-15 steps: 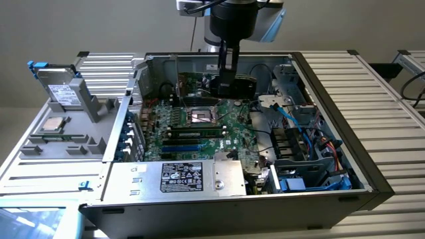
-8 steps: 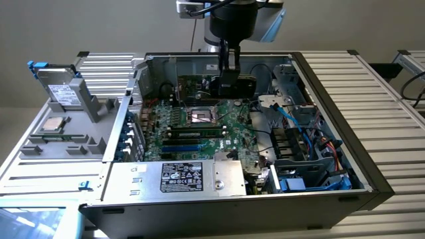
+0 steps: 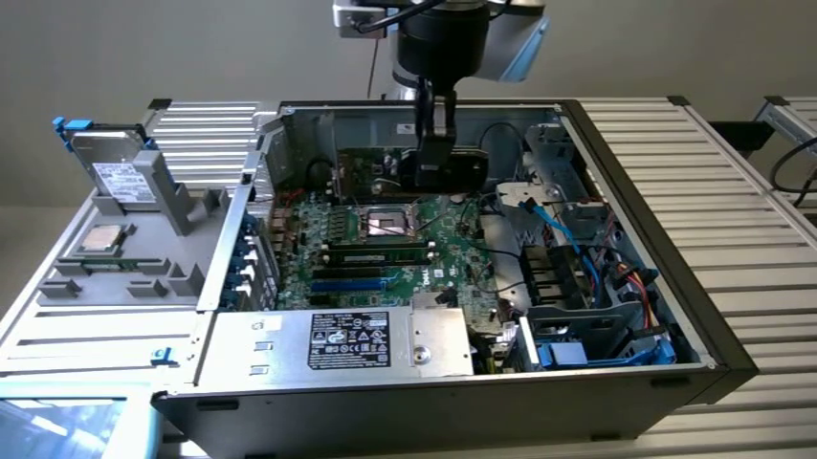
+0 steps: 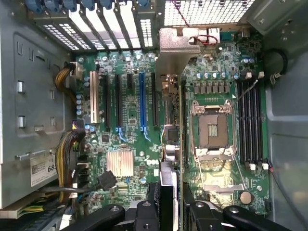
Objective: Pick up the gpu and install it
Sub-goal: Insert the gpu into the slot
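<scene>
Now I see my gripper (image 4: 171,214) clamped on the gpu (image 4: 169,144), card held edge-on between the fingers, inside the open computer case (image 3: 422,411), motherboard (image 4: 130,96) lying below, processor socket (image 4: 211,130) just beside the card

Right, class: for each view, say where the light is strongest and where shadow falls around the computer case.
Exterior view: the ribbed table is evenly bright, while the inside of the computer case is dimmer, darkest near its back wall. Wrist view: the vent grille is washed out white by light behind it, and the graphics card's bracket and the heatsink catch glare.
</scene>
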Available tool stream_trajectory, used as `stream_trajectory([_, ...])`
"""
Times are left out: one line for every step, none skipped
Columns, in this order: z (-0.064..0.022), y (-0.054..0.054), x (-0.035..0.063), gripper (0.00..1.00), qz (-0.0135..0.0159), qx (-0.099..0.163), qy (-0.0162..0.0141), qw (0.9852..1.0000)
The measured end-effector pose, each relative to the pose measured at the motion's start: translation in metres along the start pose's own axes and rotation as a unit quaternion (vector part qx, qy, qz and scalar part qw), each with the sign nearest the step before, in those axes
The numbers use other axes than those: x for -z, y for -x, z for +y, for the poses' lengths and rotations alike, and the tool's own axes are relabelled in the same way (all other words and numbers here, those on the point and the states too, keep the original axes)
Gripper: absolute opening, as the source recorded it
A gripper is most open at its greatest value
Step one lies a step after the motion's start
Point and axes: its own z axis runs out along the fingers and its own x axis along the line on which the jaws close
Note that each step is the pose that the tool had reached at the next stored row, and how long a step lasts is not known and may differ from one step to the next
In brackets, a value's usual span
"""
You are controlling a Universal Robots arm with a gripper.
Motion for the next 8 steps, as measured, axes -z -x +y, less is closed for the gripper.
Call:
stream_trajectory([0.0024,0.0,-0.001,0.29,0.0005,0.0,0.0,1.0])
stream_trajectory([0.0048,0.0,-0.0021,0.29,0.0006,0.0,0.0,1.0])
stream_trajectory([0.0078,0.0,-0.0033,0.29,0.0007,0.0,0.0,1.0])
stream_trajectory([0.0111,0.0,-0.0047,0.29,0.0007,0.0,0.0,1.0])
stream_trajectory([0.0141,-0.001,-0.006,0.29,0.0006,0.0,0.0,1.0])
stream_trajectory([0.0172,-0.001,-0.0074,0.29,0.0006,0.0,0.0,1.0])
stream_trajectory([0.0203,-0.001,-0.0089,0.29,0.0006,0.0,0.0,1.0])
stream_trajectory([0.023,-0.001,-0.0105,0.29,0.0006,0.0,0.0,1.0])
